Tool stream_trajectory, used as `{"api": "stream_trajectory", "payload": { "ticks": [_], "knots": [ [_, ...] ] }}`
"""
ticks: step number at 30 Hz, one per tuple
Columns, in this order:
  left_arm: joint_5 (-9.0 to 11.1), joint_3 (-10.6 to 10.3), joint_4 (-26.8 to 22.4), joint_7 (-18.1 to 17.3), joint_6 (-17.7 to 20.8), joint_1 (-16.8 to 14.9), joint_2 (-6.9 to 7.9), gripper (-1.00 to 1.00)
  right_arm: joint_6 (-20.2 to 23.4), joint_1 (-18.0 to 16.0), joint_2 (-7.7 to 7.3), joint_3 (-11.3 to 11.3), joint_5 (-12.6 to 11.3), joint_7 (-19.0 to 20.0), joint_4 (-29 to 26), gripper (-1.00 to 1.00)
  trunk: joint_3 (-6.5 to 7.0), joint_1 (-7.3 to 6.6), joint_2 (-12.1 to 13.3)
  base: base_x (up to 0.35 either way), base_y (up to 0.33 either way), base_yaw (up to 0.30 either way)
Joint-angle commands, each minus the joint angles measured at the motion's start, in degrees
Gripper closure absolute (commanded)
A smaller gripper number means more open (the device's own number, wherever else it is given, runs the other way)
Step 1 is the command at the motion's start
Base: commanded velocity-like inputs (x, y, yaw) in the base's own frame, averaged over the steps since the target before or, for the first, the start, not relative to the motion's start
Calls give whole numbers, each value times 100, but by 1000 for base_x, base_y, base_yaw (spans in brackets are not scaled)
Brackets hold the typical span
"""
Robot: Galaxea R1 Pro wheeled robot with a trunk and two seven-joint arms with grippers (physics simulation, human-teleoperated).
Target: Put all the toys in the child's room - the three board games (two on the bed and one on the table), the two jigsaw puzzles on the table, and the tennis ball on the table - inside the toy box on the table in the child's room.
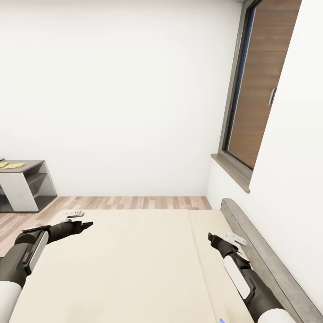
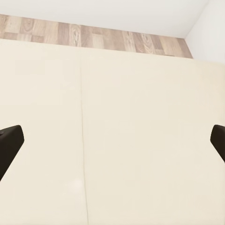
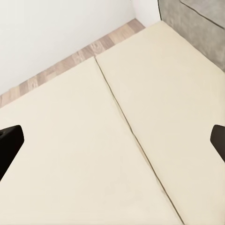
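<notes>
I am over the bed [image 1: 134, 264], a beige mattress with a grey headboard [image 1: 264, 255] on the right. My left gripper [image 1: 86, 224] [image 2: 112, 145] hangs open above the mattress's left part with nothing between its fingers. My right gripper [image 1: 210, 236] [image 3: 112, 145] is open and empty too, above the mattress near the headboard. A tiny blue corner [image 1: 221, 320] pokes in at the bottom edge of the head view; what it belongs to I cannot tell. The board games, the tennis ball and the toy box are out of view. Flat yellowish sheets [image 1: 13, 165], too small to identify, lie on the grey table [image 1: 27, 179].
A strip of wood-plank floor [image 1: 134, 202] runs between the bed's far end and the white wall. A tall grey-framed window [image 1: 251, 89] with a sill stands at the right above the headboard. The grey table has open shelves and stands at the far left.
</notes>
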Motion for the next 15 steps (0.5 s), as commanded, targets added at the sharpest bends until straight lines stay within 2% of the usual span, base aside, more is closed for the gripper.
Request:
{"api": "stream_trajectory", "payload": {
  "ticks": [1,15],
  "knots": [
    [55,9,-2,4,51,-2,0,-100,19,-1,-8,23,-40,-48,-9,-100,-3,2,-5,0,0,0],
    [55,13,-2,4,51,-2,1,-100,96,-1,21,4,-78,-46,-16,-100,-3,2,-5,0,0,0]
  ]
}}
